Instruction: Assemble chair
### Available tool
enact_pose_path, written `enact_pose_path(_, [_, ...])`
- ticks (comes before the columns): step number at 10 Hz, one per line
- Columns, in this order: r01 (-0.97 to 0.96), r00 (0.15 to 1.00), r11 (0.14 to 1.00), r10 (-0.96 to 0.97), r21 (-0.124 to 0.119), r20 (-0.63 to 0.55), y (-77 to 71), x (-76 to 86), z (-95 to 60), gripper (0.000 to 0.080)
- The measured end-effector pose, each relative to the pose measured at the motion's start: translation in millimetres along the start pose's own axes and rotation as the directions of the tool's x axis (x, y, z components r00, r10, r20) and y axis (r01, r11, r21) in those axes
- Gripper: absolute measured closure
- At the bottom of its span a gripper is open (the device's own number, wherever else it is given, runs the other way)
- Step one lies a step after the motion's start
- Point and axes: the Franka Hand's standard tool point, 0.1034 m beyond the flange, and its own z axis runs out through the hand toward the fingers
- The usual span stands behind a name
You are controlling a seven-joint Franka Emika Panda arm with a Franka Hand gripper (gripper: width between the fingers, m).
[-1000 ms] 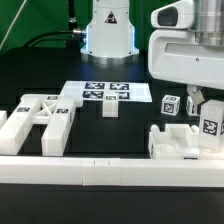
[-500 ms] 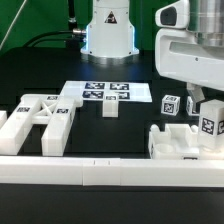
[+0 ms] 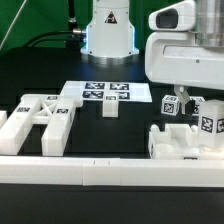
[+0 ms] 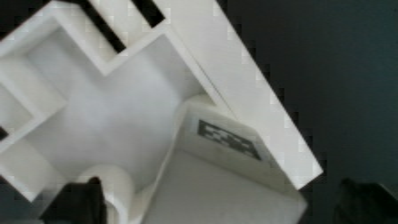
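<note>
Exterior view, nearest first: a long low white border rail (image 3: 100, 182) is seen running across the front of the black bench (image 3: 130, 130); just behind it, at the exterior view's left, the X-braced side frame (image 3: 40, 118) of the chair is laid flat, with a tag visible on its upper face; at the exterior view's right, also just behind the rail, the chunky seat block (image 3: 178, 143) is set on the bench; a tagged upright piece (image 3: 210, 125) is seen at the block's near right corner, touching or just beside it, which of the two cannot be told; a tagged cube (image 3: 170, 102) is placed just behind the block. The end effector (image 3: 188, 100) is hung over the back of the seat block, between those two tagged pieces; its fingers are largely hidden by the white hand body and the parts, but it is open. Farther back, near the middle, a small cube (image 3: 110, 108) is stood at the near edge of the marker board (image 3: 72, 92), which is laid flat on the bench; the arm's base (image 3: 108, 30) is seen beyond it. Wrist view: the hollow seat block, the rail and the tagged upright piece are seen very close, with the dark bench at the right.
</note>
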Motion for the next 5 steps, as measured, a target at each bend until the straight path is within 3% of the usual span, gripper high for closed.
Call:
enact_pose_path(2, [0.390,0.921,0.919,-0.389,-0.063,0.022,-0.1,-0.7,-2.8,0.0151])
enact_pose_path(3, [0.508,0.861,0.858,-0.507,-0.073,0.036,-0.4,-1.8,-2.7,0.0151])
enact_pose_path(5, [0.611,0.791,0.789,-0.611,-0.068,0.022,3.8,5.2,-2.9,0.0151])
